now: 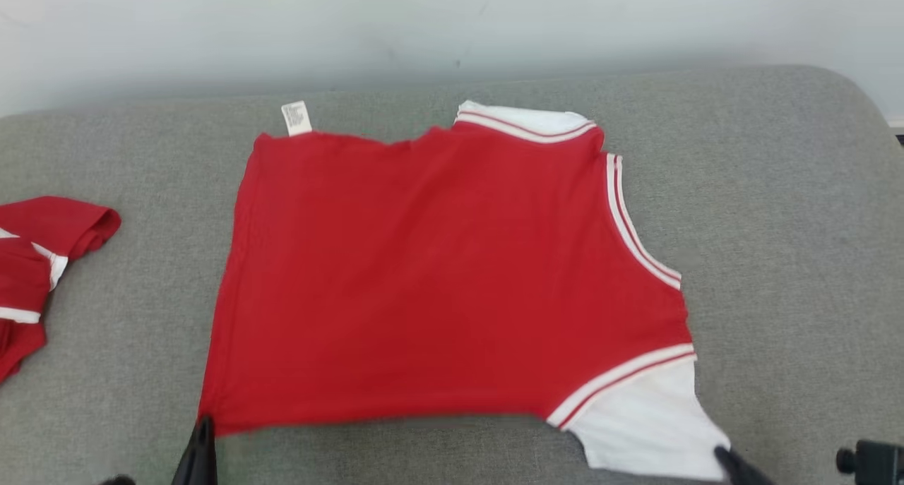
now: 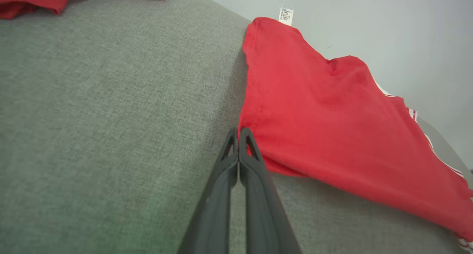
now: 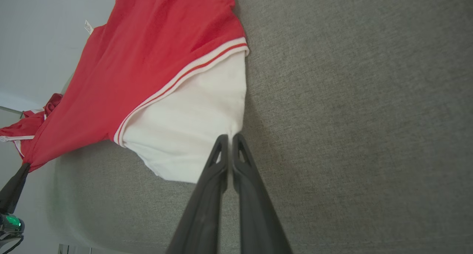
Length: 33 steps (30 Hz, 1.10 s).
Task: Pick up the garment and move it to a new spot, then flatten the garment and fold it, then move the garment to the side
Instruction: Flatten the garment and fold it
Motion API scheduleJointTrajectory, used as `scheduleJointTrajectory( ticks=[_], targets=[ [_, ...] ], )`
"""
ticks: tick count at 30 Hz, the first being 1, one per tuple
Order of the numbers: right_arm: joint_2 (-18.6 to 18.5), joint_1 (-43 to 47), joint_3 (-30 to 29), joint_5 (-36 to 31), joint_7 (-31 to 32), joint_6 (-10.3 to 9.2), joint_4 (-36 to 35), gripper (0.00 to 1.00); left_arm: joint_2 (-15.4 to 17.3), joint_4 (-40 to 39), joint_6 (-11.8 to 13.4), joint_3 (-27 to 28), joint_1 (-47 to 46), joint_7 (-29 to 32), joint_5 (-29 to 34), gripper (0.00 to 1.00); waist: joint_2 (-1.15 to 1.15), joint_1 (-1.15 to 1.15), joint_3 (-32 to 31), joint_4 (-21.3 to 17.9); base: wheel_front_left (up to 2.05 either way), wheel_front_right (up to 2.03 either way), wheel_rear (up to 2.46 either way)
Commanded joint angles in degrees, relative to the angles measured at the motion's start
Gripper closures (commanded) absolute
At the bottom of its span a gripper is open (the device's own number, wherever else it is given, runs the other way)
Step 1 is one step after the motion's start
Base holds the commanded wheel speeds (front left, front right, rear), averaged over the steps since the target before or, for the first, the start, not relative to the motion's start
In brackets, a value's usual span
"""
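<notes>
Garment [image 1: 438, 280] is a red tee with white sleeves, spread out across the middle of the grey counter [image 1: 791, 210] in the head view, with its care label [image 1: 296, 118] poking out at the upper left corner. My left end effector [image 2: 238, 135] is pinched tight on the hem corner at the lower left of the frame. My right end effector [image 3: 230, 139] is closed the same way on the tip of the white sleeve [image 1: 650, 421], lower right. The near edge looks a bit lifted, with shadow under it.

Looks like thin jersey to me: light, floppy, zero stiffness, so it'll sag and bunch anywhere I'm not holding it. Corners and seams are the spots to grab, both at once, kept taut between them. A thin pinch like this could slip, so I'd go slow. Another red shirt [image 1: 42, 259] sits crumpled at the far left, well apart.
</notes>
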Motion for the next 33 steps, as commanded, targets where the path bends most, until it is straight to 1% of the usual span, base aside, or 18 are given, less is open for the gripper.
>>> scheduleJointTrajectory(
  ticks=[1,3,4,6,7,8,12,14,20,24,27,33],
  targets=[
    [1.1,3.0,-1.2,-2.1,2.9,0.03,-2.5,1.00,0.1,-0.5,0.6,1.1,3.0,-0.2,1.9,1.00,0.01,0.01,-0.5,-0.4,0.00,0.00,0.00],
    [1.8,4.1,-1.9,-2.9,4.0,0.03,-3.7,1.00,-0.2,-0.9,0.8,1.4,4.0,-0.2,2.5,1.00,0.01,0.01,-0.6,-0.4,0.00,0.00,0.00],
    [3.3,6.4,-3.8,-5.0,5.9,0.03,-6.0,1.00,-0.6,-1.3,0.7,2.1,5.6,-0.2,3.2,1.00,0.01,0.01,-0.8,-0.3,0.00,0.00,0.00],
    [5.1,8.1,-5.9,-6.9,7.7,0.03,-8.2,1.00,-0.4,-0.9,0.4,2.5,6.5,-0.2,4.5,1.00,0.01,0.01,-0.8,-0.1,0.00,0.00,0.00],
    [6.0,8.8,-6.8,-7.7,8.6,0.03,-9.1,1.00,-0.4,-0.6,0.4,2.4,6.6,-0.2,5.1,1.00,0.01,0.01,-0.7,0.0,0.00,0.00,0.00],
    [6.0,8.8,-6.8,-7.7,8.6,0.03,-9.1,1.00,-0.4,-0.6,0.4,2.4,6.6,-0.2,5.1,1.00,0.01,0.01,-0.7,0.0,0.00,0.00,0.00],
    [9.0,10.0,-9.3,-11.1,11.1,0.03,-12.7,1.00,-0.7,-0.3,-0.1,2.4,6.4,-0.2,6.7,1.00,0.01,0.01,-0.7,0.2,0.00,0.00,0.00],
    [10.6,9.9,-10.6,-12.4,11.4,0.03,-14.1,1.00,-0.5,-0.3,-0.3,2.3,5.9,-0.2,7.8,1.00,0.01,0.01,-0.8,0.2,0.00,0.00,0.00],
    [13.3,6.8,-12.6,-15.6,10.4,0.03,-16.7,1.00,0.6,-1.3,-0.2,1.3,4.0,-0.2,12.4,1.00,0.01,0.01,-0.8,0.1,0.00,0.00,0.00],
    [14.2,2.3,-12.2,-17.2,9.6,0.03,-16.2,1.00,1.1,-2.7,-0.5,0.6,1.2,-0.1,13.8,1.00,0.01,0.01,-0.3,0.0,0.00,0.00,0.00],
    [13.7,-2.0,-11.2,-18.7,9.2,0.03,-14.6,1.00,1.9,-3.4,-1.1,0.1,-2.0,1.1,14.8,1.00,0.01,0.01,0.2,-0.1,0.00,0.00,0.00],
    [13.1,-12.2,-9.4,-20.8,7.5,0.03,-8.3,1.00,3.2,-1.2,-2.6,0.0,-9.7,3.0,15.1,1.00,0.01,0.01,1.7,-1.0,0.00,0.00,0.00]
  ],
)
